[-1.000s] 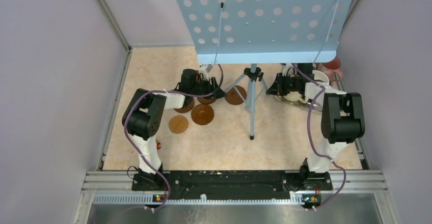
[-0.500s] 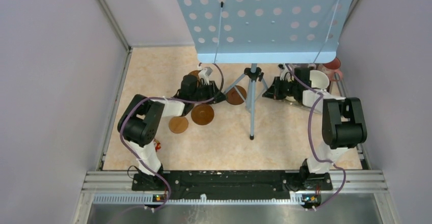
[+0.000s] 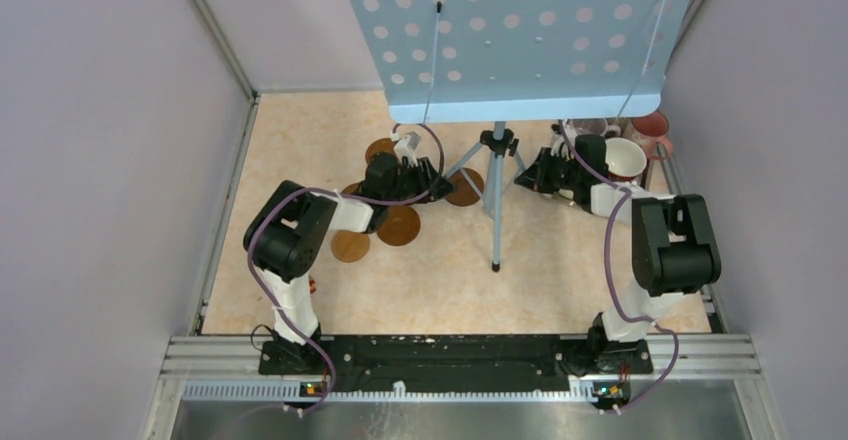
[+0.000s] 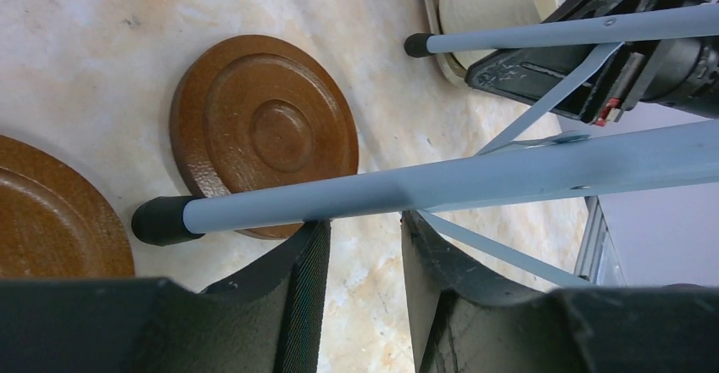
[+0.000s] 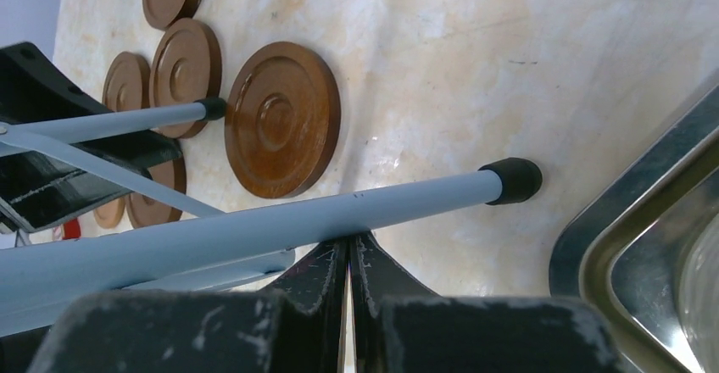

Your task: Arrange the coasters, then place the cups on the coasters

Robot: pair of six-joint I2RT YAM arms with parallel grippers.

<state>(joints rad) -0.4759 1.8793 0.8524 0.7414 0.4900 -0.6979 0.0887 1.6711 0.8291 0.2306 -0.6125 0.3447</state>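
Note:
Several brown coasters lie left of the stand: one (image 3: pixel 380 148) far, one (image 3: pixel 462 188) by the tripod, one (image 3: pixel 399 225) and a lighter one (image 3: pixel 350 245) nearer. My left gripper (image 3: pixel 432 182) hovers low beside the tripod coaster (image 4: pixel 264 131). Its jaws (image 4: pixel 363 225) stand a little apart with only table between them, so it is open. My right gripper (image 3: pixel 528 178) is shut and empty, its tips (image 5: pixel 349 242) under a tripod leg (image 5: pixel 339 212). Cups stand at the far right: a white one (image 3: pixel 625 158), a red one (image 3: pixel 655 125) and a cream one (image 4: pixel 496 0).
A blue perforated music stand (image 3: pixel 510 35) on a grey tripod (image 3: pixel 495 200) stands mid-table, and one of its legs (image 4: pixel 424 191) crosses my left fingertips. A steel tray (image 5: pixel 627 246) lies at the right. A small red figure (image 3: pixel 312 283) sits by the left arm's base.
My left gripper has narrowed its jaws and slid right toward the tripod, uncovering the far coaster. My right gripper has hardly moved and is still by the cups.

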